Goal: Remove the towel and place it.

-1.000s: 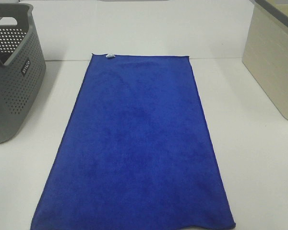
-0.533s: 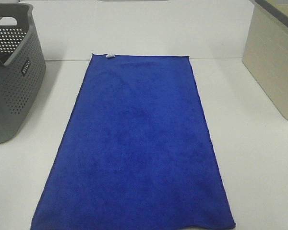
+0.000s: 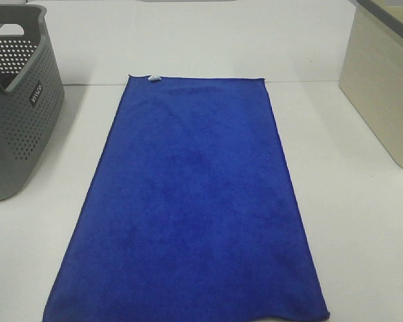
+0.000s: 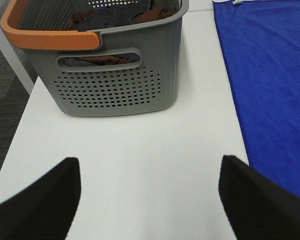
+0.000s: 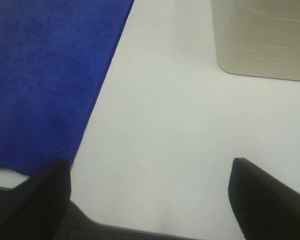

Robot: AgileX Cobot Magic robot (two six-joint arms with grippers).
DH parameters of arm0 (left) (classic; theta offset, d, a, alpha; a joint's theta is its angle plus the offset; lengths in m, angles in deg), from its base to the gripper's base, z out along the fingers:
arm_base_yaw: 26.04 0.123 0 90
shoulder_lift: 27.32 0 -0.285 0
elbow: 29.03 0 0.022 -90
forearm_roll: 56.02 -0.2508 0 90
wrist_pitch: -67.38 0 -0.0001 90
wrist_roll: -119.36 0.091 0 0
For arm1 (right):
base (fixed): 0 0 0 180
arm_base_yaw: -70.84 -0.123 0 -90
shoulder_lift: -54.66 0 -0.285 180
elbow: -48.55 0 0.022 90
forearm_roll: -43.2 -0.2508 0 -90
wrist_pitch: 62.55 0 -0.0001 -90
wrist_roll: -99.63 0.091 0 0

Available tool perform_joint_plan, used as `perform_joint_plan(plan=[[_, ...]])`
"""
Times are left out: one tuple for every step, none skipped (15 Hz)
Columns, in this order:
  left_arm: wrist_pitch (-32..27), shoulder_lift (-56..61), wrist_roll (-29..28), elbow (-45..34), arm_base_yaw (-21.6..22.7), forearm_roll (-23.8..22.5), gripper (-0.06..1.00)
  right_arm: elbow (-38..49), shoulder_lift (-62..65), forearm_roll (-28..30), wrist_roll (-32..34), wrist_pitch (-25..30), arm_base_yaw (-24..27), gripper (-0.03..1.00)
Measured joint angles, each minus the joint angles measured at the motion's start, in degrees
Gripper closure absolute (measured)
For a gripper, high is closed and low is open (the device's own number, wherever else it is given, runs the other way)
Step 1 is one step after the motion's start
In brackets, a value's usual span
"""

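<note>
Deep-blue plush rectangular towel (image 3: 188, 208) lies flat mid-surface, white tag (image 3: 153, 78) at 12 o'clock. Left hand (image 4: 150, 200) and right hand (image 5: 150, 200) both spread apart, empty. Judgement: pinch the near corners, lift evenly. Only the left wrist view shows clothes inside the grey perforated basket (image 4: 115, 85).

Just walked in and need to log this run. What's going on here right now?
Nothing is being handled yet. The blue towel lies spread flat on the white table, between a grey perforated basket holding dark clothes and a beige bin. The left gripper and right gripper are both open and empty, over bare table on either side of the towel.
</note>
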Motion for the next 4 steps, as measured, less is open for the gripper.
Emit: perform_joint_plan(plan=[[0.0,0.0,0.0,0.0,0.0,0.0,0.22,0.0,0.0,0.0,0.0,0.0,0.0,0.14],[0.0,0.0,0.0,0.0,0.0,0.0,0.22,0.0,0.0,0.0,0.0,0.0,0.0,0.14],[0.0,0.0,0.0,0.0,0.0,0.0,0.22,0.0,0.0,0.0,0.0,0.0,0.0,0.14],[0.0,0.0,0.0,0.0,0.0,0.0,0.22,0.0,0.0,0.0,0.0,0.0,0.0,0.14]])
